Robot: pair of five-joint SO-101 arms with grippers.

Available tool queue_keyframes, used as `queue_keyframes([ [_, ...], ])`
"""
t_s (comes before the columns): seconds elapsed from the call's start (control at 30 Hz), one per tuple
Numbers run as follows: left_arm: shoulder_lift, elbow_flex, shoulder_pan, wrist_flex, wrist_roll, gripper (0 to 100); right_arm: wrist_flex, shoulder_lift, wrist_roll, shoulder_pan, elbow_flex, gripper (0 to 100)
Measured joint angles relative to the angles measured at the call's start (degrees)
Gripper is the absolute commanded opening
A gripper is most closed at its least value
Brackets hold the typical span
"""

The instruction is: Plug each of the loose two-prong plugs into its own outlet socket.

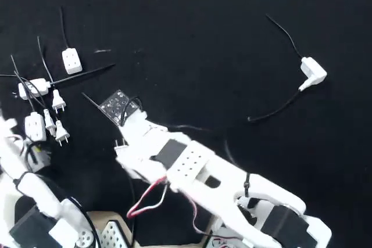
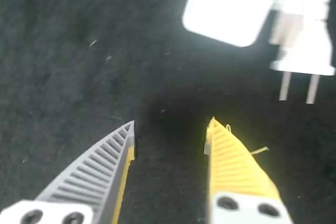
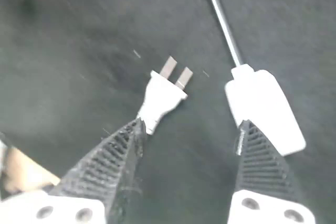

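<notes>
Lying flat, white plug (image 3: 160, 98) with two flat prongs, right tool (image 3: 191, 126) open, empty, likely socket block (image 3: 265, 111) beside

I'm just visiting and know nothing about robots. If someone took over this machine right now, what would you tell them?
Left gripper: open, empty, near a round-pin plug and a white socket.
Right gripper: open, a flat-prong plug lying loose between its fingers, a corded socket alongside.
Done: nothing I can confirm; both these plugs are unplugged.
Left to do: grasp each plug, push it into its socket. Further plugs and sockets lie nearby; one connector sits far off alone.
</notes>
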Motion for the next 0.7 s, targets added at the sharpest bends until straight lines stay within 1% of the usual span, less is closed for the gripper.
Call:
queue_keyframes([
  [0.07,0.00,0.53,-1.58,-0.09,-0.09,22,-4.22,1.49,-1.76,-1.23,0.97,26.5],
  [0.2,0.00,2.02,-2.55,-0.09,-0.09,22,-11.78,7.65,-2.46,-1.32,1.32,26.2],
  [0.33,0.00,3.96,-2.37,-0.09,2.55,22,-17.14,14.42,-2.64,-1.32,1.32,26.2],
  [0.47,0.00,4.13,-2.37,-0.09,3.43,22,-16.97,17.41,-2.64,-1.41,1.05,26.2],
  [0.7,0.00,4.13,-2.37,-0.09,3.52,22,-11.34,21.98,-2.64,-1.41,-4.75,26.1],
])
